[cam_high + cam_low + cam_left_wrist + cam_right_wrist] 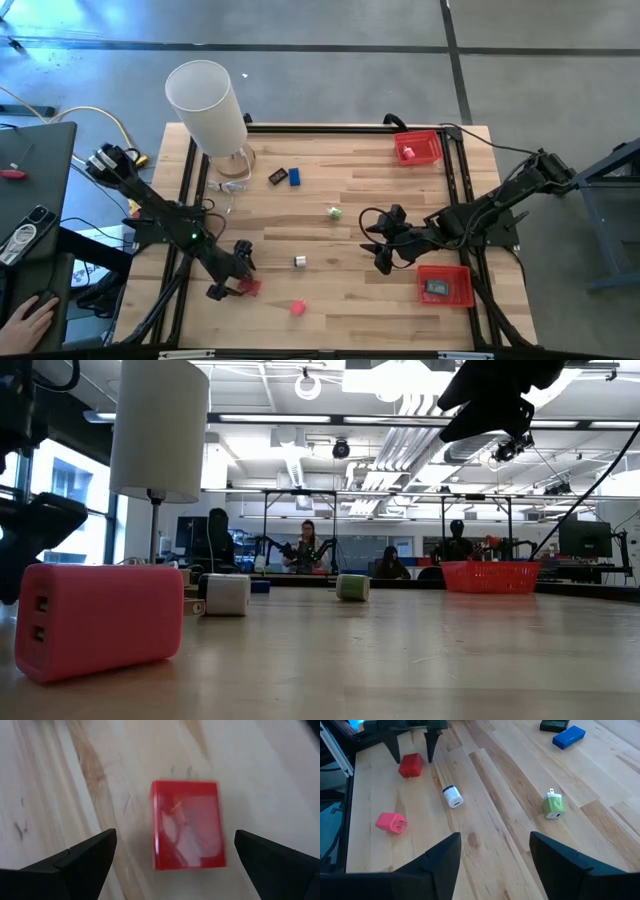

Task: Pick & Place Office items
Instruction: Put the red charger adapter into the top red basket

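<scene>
A small red block [187, 825] lies flat on the wooden table near its front left. My left gripper [175, 834] stands open just above it, one finger on either side, neither touching it; the high view shows this gripper [234, 274] beside the red block [250, 288]. My right gripper [495, 840] hovers open over the table's right middle [383, 246], with nothing between its fingers. Other office items lie loose on the table: pink [298, 308], white [300, 262], green [334, 212], blue [294, 177] and black [278, 178].
A tall white cylinder [207, 105] stands at the far left corner. One red tray [418, 147] sits at the far right. Another red tray [462, 290] at the near right holds a dark item. A person's hand [25, 318] shows left of the table.
</scene>
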Action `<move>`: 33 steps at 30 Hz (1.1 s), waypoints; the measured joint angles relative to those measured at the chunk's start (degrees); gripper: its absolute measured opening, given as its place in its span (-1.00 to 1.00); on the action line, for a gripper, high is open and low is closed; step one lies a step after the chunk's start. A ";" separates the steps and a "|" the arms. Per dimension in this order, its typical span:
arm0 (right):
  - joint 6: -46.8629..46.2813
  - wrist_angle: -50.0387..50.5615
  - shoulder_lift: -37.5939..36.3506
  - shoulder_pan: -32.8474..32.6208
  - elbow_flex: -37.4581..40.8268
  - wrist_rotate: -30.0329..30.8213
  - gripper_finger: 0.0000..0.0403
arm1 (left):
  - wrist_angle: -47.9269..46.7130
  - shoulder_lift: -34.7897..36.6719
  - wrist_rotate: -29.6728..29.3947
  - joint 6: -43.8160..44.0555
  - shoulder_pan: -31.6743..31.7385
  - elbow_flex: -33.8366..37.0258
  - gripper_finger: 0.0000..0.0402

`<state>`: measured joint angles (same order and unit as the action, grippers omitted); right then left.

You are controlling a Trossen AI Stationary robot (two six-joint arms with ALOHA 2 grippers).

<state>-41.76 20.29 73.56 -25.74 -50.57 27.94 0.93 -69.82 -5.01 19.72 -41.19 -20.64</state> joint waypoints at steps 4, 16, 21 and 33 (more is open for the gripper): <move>0.02 0.00 0.00 0.00 0.00 0.00 0.11 | 0.75 -2.75 -3.04 1.25 -2.11 -0.02 0.96; 0.02 0.00 0.00 0.04 0.00 0.27 0.11 | 7.75 -8.32 -8.99 1.58 -4.86 0.07 0.96; 0.02 0.00 0.00 0.04 0.00 0.33 0.11 | 10.09 -11.41 -9.36 1.55 -4.85 0.07 0.96; 0.02 -0.35 0.00 0.04 0.00 0.46 0.11 | 13.41 -13.16 -9.29 4.39 -5.25 1.59 0.94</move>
<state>-41.74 19.95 73.56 -25.69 -50.57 28.40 14.34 -82.98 -14.31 24.11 -46.43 -19.06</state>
